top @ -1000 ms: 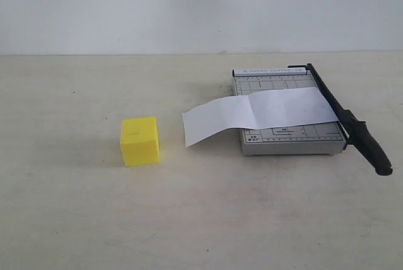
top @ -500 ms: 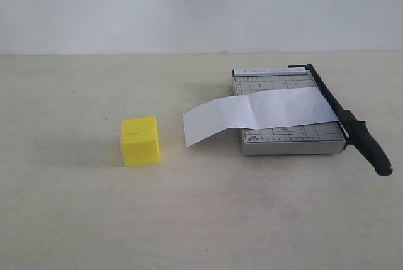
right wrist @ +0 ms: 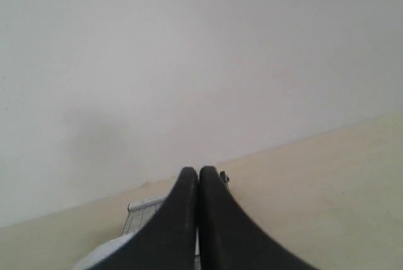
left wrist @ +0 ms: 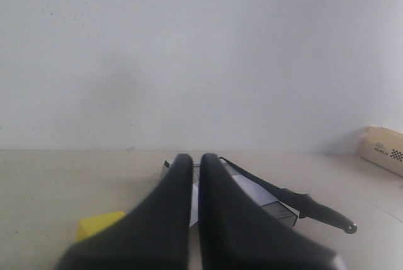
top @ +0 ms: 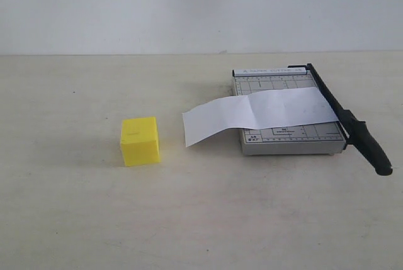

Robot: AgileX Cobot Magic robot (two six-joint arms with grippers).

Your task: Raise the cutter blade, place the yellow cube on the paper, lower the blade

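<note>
The yellow cube (top: 140, 141) stands on the table, left of the paper (top: 258, 114). The white strip lies across the grey trimmer base (top: 289, 141) and overhangs its left side. The cutter blade (top: 343, 119) lies lowered along the base's right edge, its handle jutting toward the front. Neither gripper shows in the exterior view. In the left wrist view my left gripper (left wrist: 195, 160) is shut on nothing, well back from the cube (left wrist: 97, 225), paper (left wrist: 249, 189) and blade (left wrist: 302, 202). My right gripper (right wrist: 199, 172) is shut and empty, with the base (right wrist: 141, 213) and paper (right wrist: 104, 254) beyond it.
The beige table (top: 75, 219) ends at a white wall (top: 189, 5) behind. A cardboard box (left wrist: 384, 150) sits at the table's edge in the left wrist view.
</note>
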